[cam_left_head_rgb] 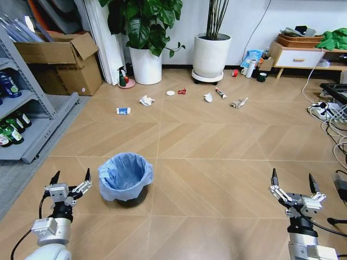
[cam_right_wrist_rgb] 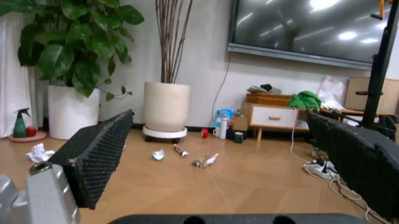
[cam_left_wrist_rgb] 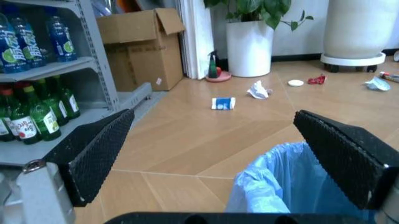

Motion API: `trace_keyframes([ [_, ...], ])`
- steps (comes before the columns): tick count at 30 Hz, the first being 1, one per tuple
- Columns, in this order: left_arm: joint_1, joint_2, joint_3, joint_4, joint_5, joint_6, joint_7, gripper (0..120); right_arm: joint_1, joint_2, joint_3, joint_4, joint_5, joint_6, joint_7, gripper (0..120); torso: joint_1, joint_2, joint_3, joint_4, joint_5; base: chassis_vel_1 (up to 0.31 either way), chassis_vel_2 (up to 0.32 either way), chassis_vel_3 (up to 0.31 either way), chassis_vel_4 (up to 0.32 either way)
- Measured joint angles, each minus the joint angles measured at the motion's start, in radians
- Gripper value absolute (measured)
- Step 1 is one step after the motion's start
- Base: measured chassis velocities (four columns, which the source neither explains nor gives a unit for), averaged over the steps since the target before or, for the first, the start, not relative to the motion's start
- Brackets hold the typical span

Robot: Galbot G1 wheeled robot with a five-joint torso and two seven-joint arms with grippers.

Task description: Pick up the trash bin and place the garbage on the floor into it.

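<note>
Two large white plant pots [cam_left_head_rgb: 212, 56] are seen at the far wall, beyond the light brown chevron-tiled floor [cam_left_head_rgb: 217, 141]. A grey metal shelf [cam_left_head_rgb: 24, 116] with green bottles is set along the robot's left. The small round black trash bin [cam_left_head_rgb: 126, 178], lined with a crinkled light-blue bag, is stood on the floor just beside the left gripper [cam_left_head_rgb: 70, 179], whose fingers are spread wide and are clear of the bin. The right gripper [cam_left_head_rgb: 291, 181] is held low at the right, well apart from the bin, its fingers likewise spread. The garbage is scattered far ahead near the pots: a blue-white carton [cam_left_head_rgb: 123, 111], crumpled white paper [cam_left_head_rgb: 146, 100], a white disc [cam_left_head_rgb: 171, 93], a red wrapper [cam_left_head_rgb: 182, 91] and a tube [cam_left_head_rgb: 220, 93].
</note>
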State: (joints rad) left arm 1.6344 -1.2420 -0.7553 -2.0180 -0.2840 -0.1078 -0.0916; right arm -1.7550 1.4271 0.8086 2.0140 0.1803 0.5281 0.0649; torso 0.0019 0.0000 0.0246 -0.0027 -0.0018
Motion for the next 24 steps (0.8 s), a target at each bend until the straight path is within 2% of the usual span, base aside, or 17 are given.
trace_keyframes([
  [11,-0.007,0.028,0.011,-0.015,-0.002,0.048,-0.018,100,0.004,-0.006,0.004,-0.021,-0.012,0.011,-0.005,100,0.000,0.000,0.000,0.0000,0.0000,0.000,0.000,0.000,0.000],
  [13,-0.015,0.054,0.021,-0.017,-0.023,0.120,-0.047,100,0.010,-0.013,0.008,-0.031,-0.018,0.016,-0.004,100,0.000,0.000,0.000,0.0001,0.0000,0.000,0.000,0.000,0.000],
  [14,-0.015,0.054,0.021,-0.017,-0.023,0.120,-0.047,100,0.010,-0.013,0.008,-0.031,-0.018,0.016,-0.004,100,0.000,0.000,0.000,0.0001,0.0000,0.000,0.000,0.000,0.000],
  [18,-0.046,0.106,0.048,-0.009,-0.083,0.241,-0.096,100,0.018,-0.022,0.007,-0.053,-0.019,0.023,0.007,100,0.000,0.000,0.000,-0.0001,-0.0001,0.000,0.000,0.000,0.000],
  [24,-0.068,0.150,0.077,-0.008,-0.151,0.326,-0.131,100,0.017,-0.025,-0.003,-0.055,-0.022,0.023,0.003,100,0.000,0.000,0.000,0.0000,-0.0001,0.000,0.000,0.000,0.000],
])
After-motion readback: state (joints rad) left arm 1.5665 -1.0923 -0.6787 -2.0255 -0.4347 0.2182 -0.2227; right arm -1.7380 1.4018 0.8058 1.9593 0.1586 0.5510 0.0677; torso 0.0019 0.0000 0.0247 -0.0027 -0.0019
